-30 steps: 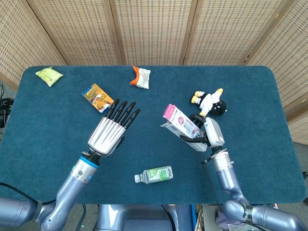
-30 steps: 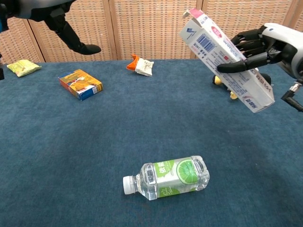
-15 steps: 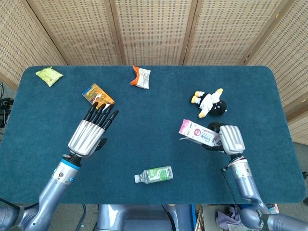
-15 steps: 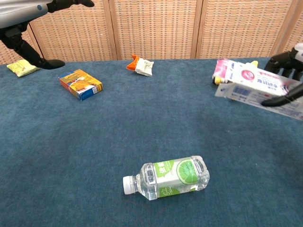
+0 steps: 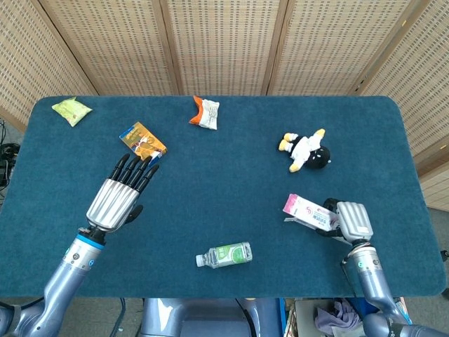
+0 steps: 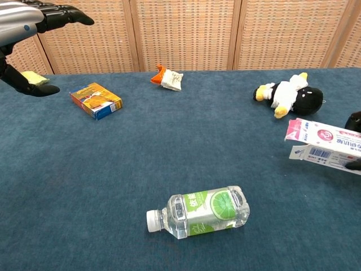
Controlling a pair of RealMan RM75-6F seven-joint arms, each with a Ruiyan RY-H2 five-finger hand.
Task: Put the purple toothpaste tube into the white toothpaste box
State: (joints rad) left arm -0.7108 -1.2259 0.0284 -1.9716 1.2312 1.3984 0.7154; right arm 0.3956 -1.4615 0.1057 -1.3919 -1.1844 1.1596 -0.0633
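Observation:
My right hand grips the white toothpaste box near the table's front right, its pink open end pointing left. In the chest view the white toothpaste box sits low at the right edge, with dark fingertips around it; I cannot tell whether it touches the cloth. My left hand hovers flat at the front left, holding nothing, fingers straight and apart; the chest view shows this left hand at the top left. No purple toothpaste tube shows in either view.
A green-labelled water bottle lies near the front edge. An orange box, a yellow packet, an orange-white snack bag and a penguin plush lie further back on the blue tablecloth.
My right hand has drawn back towards the front right and lowered, carrying the box from tilted high to nearly level. My left hand has pulled back to the left.

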